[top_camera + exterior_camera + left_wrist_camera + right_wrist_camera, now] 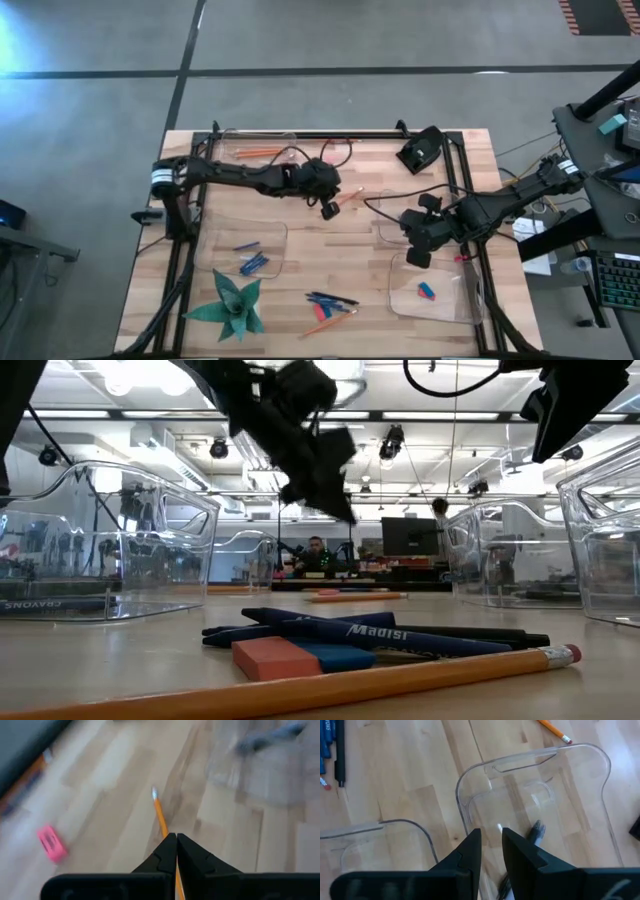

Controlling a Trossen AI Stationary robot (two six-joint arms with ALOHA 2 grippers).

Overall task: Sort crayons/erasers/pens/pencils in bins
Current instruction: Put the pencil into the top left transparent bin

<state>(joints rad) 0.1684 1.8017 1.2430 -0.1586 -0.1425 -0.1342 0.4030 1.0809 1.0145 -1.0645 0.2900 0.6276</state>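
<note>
My left gripper (329,209) (176,840) hangs over the table's middle, shut and empty above an orange pencil (160,815). My right gripper (418,256) (491,845) hovers over a clear bin (580,750) on the right, slightly open and empty. A dark pen (536,832) lies in that bin. Toward the near edge, pens (380,632), a red and a blue eraser (275,657) and a pencil (330,688) lie together. The left bin (250,255) holds blue crayons, the far-left bin (262,150) pencils, the near-right bin (430,292) erasers. The orange pencil lies on the table below its two shut fingers. The fingers hide part of the pencil from my left wrist camera.
A pink eraser (51,842) lies on the bare wood near the left gripper. The orange pencil lies on the table just left of the right-hand bin. A green leafy plant (232,305) sits at the near-left corner. A black block (420,150) stands at the far edge.
</note>
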